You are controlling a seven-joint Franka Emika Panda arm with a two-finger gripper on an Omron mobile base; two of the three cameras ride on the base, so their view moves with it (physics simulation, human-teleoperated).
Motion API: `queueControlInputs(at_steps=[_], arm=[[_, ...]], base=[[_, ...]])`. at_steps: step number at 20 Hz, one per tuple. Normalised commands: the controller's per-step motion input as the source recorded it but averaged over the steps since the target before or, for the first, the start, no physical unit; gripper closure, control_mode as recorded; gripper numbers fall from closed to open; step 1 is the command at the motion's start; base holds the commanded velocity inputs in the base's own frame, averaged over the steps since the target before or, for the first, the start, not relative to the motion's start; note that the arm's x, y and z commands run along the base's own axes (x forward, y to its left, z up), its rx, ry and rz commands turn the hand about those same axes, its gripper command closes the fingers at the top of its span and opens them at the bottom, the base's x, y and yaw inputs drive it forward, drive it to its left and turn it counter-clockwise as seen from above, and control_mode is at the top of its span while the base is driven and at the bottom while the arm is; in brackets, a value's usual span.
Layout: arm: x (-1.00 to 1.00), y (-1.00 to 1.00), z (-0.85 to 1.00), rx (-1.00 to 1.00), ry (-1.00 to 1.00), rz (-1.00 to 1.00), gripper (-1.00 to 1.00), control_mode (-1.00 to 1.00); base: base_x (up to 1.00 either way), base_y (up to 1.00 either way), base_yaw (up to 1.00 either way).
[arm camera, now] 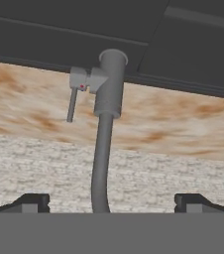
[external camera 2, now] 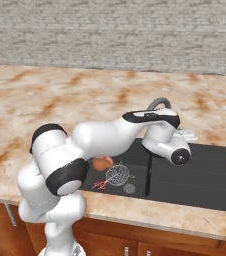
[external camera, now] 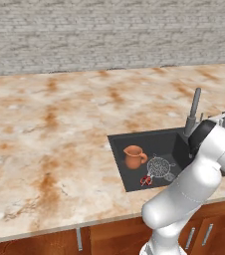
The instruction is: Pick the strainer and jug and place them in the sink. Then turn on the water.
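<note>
Though arm-hidden, jug [external camera 2: 104,163] partly visible.

The sink [external camera: 118,149] is set into the desk [external camera: 45,129], with the jug [external camera: 133,157] and the strainer [external camera: 161,167] placed inside its left basin, the jug to the left of the strainer and near it. The faucet [external camera: 193,112] is mounted on the desk behind the sink. In the hand view the faucet is seen between the two spread fingers [arm camera: 30,203].
</note>
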Motion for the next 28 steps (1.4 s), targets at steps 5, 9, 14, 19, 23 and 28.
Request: queueControlInputs(at_steps=[5, 9, 14, 19, 23, 28], arm=[[0.01, 0.00, 0.00, 0.00, 0.00, 0.00, -1.00, -1.00], [0.01, -0.14, -0.31, 0.01, 0.00, -0.01, -1.00, -1.00], [0.00, -0.54, -0.32, 0.08, -0.02, 0.00, -1.00, -1.00], [0.09, -0.36, -0.27, 0.07, -0.09, 0.00, -1.00, -1.00], [0.48, 0.09, -0.07, 0.01, -0.03, 0.02, -1.00, -1.00], [0.01, 0.20, -0.02, 0.00, 0.10, 0.16, -1.00, -1.00]], base=[[0.00, 0.00, 0.00], [0.00, 0.00, 0.00], [0.00, 0.00, 0.00], [0.00, 0.00, 0.00], [0.00, 0.00, 0.00], [0.00, 0.00, 0.00]])
